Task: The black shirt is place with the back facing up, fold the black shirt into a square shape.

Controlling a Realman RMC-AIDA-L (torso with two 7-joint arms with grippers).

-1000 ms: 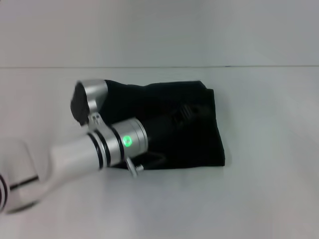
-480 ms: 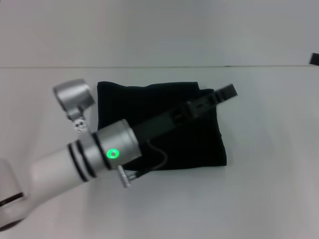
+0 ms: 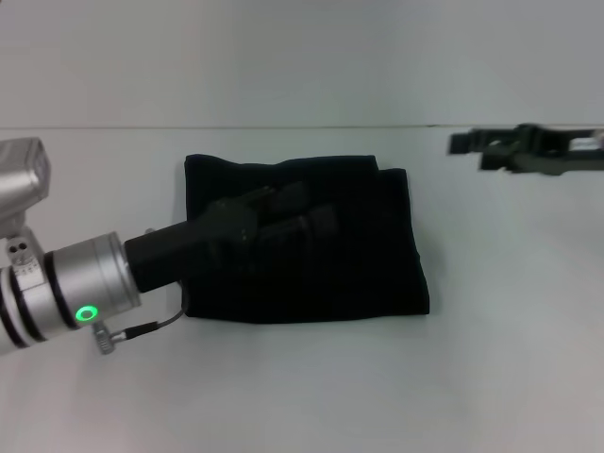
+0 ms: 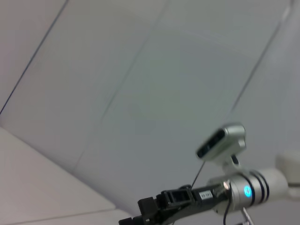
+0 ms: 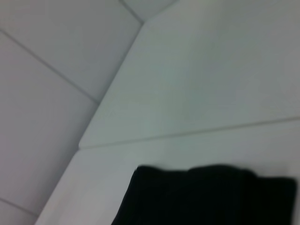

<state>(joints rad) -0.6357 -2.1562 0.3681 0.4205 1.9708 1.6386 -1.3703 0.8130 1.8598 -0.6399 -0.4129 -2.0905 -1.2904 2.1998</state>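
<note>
- The large plain matte black soft fabric shirt (image 3: 311, 245) lies near the middle of the white counter (image 3: 311, 396), gathered into a compact, roughly square bundle. Layered edges show along its far side and right side, so several folds look to be already made.
- In the right wrist view, the shirt (image 5: 206, 197) shows one rounded, stacked edge against the pale counter (image 5: 211, 84).
- The left gripper (image 3: 307, 212), on the silver arm with the green light, reaches over the folded shirt from the robot's left. Its black fingers merge with the dark cloth behind them, but they are spread, not pinching fabric, and hang above the cloth.
- The right gripper (image 3: 472, 143) sits well apart from the shirt, out over the bare counter on the far right. It shows also in the left wrist view (image 4: 140, 213). I cannot tell how wide its fingers stand; nothing seems to be held in them.
- Judged from how things lie, the task is near its end: the square shape is largely achieved. What may be left is a final smoothing or squaring of the slightly uneven far edge, and clearing the left arm away.
</note>
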